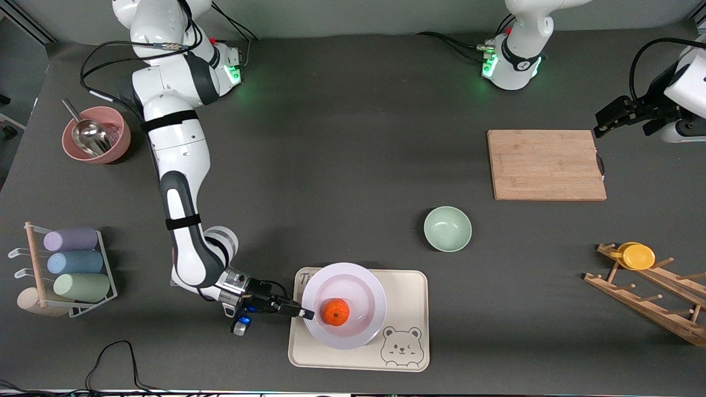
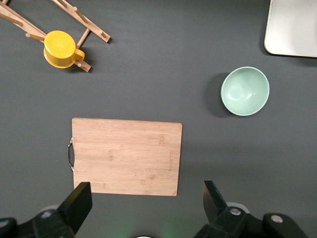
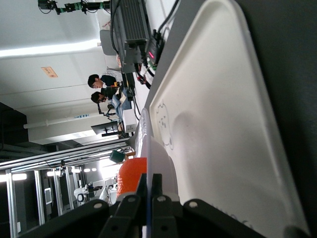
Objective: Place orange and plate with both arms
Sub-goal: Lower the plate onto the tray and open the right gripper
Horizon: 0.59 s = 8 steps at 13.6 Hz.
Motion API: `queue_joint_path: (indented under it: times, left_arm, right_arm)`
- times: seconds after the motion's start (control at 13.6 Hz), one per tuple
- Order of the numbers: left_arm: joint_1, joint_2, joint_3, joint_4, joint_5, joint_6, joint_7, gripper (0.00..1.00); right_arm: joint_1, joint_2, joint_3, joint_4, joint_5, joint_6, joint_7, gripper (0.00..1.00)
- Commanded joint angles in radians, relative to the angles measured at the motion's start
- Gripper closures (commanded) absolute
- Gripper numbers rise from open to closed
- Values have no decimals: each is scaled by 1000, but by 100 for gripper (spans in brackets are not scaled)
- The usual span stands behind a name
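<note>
Just above the cream tray point(image 1: 405, 309) at the camera edge of the counter point(image 1: 342, 165), I see the plate point(image 1: 364, 281) with the orange point(image 1: 336, 312) sitting in its well. My right claw point(image 1: 309, 315) is pinched narrow on the plate's rim at the side toward the right arm's end. My left claw point(image 1: 598, 131) waits with fingers wide, over the counter beside the cutting board point(image 1: 546, 164); a green bowl point(image 1: 447, 229) lies between board and tray.
</note>
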Motion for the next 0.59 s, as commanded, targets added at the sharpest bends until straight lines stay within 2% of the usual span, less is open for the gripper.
queue_joint_path:
  times: [0.0,0.37,0.44,0.51]
  left_arm:
    - [-2,-4,8,-10,-17,14,11,0]
    - [-2,-4,8,-10,-17,14,11,0]
    - [-2,-4,8,-10,-17,14,11,0]
    - [-2,-3,8,-10,-17,14,11,0]
  right_arm:
    - [11,42,26,61,-13,59,-39,100]
    - [8,49,28,67,-12,75,-40,100]
    - [5,51,29,70,-12,76,-43,42]
    - [4,49,26,70,-12,76,-56,41]
